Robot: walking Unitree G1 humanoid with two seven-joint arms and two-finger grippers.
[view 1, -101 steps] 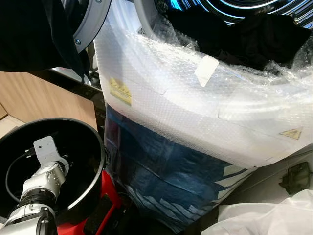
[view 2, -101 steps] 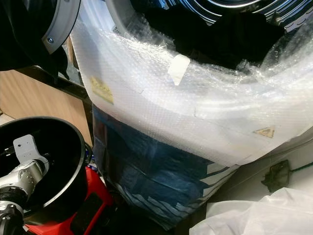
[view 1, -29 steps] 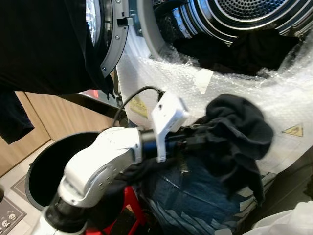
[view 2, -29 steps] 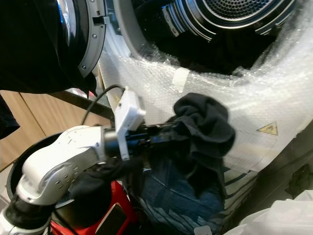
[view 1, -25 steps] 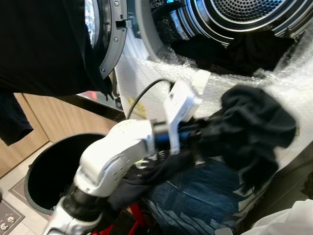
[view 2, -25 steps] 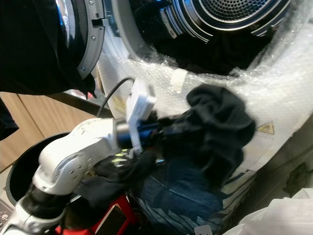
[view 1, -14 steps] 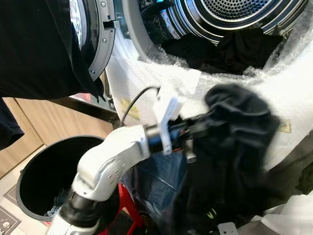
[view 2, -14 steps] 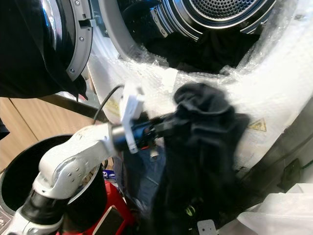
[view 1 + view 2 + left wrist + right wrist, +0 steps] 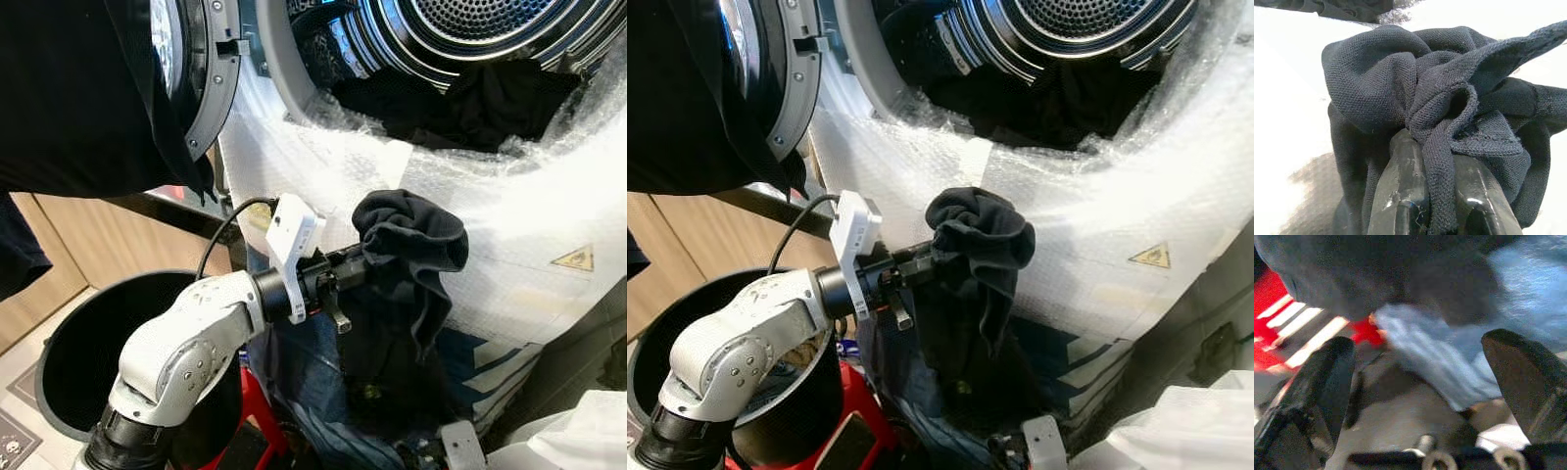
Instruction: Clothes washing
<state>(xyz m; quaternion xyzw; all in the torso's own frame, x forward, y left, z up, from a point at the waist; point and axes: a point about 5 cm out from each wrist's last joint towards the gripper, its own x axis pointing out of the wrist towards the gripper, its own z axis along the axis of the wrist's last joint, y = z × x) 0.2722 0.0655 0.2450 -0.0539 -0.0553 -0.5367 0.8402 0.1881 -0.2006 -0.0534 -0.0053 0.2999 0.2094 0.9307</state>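
My left gripper [image 9: 358, 266] is shut on a dark navy garment [image 9: 407, 235], held bunched in front of the bubble-wrapped front [image 9: 519, 206] of the washing machine, just below the open drum [image 9: 470, 29]. In the left wrist view the cloth [image 9: 1400, 83] is pinched between the two black fingers [image 9: 1400, 186] and folds over their tips. More dark clothes [image 9: 460, 98] lie at the drum's lower lip. The round door [image 9: 201, 69] stands open at the left. In the right wrist view, my right gripper [image 9: 1425, 350] is open, low over blurred blue and red shapes.
A black round bin [image 9: 69, 343] stands at the lower left under my left arm, beside something red [image 9: 257, 416]. Blue printed packaging [image 9: 470, 362] covers the machine's lower front. White plastic [image 9: 568, 441] lies at the bottom right. A wooden cabinet [image 9: 49, 255] is on the left.
The left arm, down in the bin 3.5 s ago, has lifted the garment out. In the last half second the bundle drew back left and now hangs smaller.
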